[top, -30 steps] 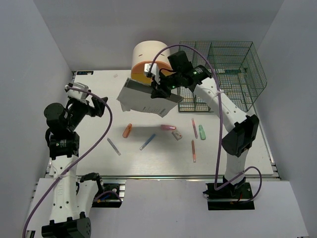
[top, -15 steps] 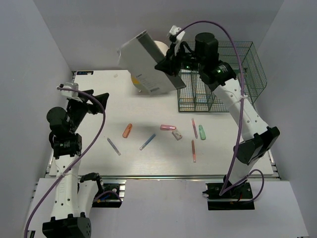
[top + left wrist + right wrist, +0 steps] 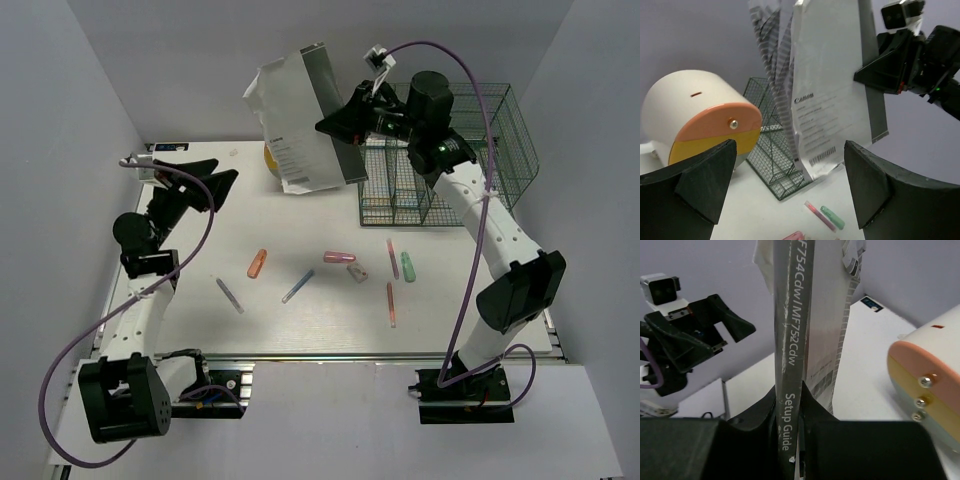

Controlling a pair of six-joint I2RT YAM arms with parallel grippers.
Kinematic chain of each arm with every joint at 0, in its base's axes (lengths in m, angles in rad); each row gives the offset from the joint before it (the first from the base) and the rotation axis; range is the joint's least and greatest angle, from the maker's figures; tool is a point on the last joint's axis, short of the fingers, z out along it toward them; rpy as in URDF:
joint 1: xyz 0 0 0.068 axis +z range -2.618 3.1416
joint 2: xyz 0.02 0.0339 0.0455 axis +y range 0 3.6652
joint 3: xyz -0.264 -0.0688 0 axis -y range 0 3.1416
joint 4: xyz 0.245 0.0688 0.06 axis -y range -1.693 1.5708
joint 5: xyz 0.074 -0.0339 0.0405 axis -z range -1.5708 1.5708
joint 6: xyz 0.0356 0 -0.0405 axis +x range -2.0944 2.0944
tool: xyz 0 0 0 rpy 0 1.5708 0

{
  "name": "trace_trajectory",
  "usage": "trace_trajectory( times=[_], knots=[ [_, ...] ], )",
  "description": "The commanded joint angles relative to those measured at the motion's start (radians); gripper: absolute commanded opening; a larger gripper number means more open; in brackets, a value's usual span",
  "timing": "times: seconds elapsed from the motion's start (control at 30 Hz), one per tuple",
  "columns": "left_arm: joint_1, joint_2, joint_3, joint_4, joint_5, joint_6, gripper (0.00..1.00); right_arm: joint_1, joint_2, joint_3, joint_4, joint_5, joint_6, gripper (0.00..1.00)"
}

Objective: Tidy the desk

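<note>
The right hand is clamped narrowly on the grey spine of a setup-guide booklet. The booklet is held upright in the air above the far part of the tabletop, just left of the green wire organizer. The left hand is spread wide and empty, raised over the far left corner and aimed toward the booklet. Little of the tidying appears done. The booklet is not yet stowed, and an orange marker, a green marker and a blue pen lie scattered mid-tabletop. The tabletop lies below both hands and is touched by neither.
</note>
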Motion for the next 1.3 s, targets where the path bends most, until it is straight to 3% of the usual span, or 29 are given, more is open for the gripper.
trace_trajectory(
  times=[0.0,0.47,0.73,1.0,1.27],
  knots=[
    [-0.021,0.031,0.068,0.117,0.032,-0.049,0.98,0.003,-0.058,-0.007,0.258,-0.067,0.155,0.00],
    [-0.099,0.200,0.131,0.217,0.084,-0.139,0.98,0.012,-0.052,-0.075,0.453,-0.202,0.342,0.00],
    [-0.128,0.277,0.165,0.424,0.081,-0.317,0.98,0.012,-0.090,-0.154,0.479,-0.222,0.297,0.00],
    [-0.148,0.318,0.176,0.355,0.134,-0.309,0.98,0.012,-0.130,-0.265,0.626,-0.307,0.251,0.00],
    [-0.158,0.346,0.167,0.356,0.135,-0.314,0.98,0.012,-0.141,-0.265,0.628,-0.331,0.188,0.00]
  ],
)
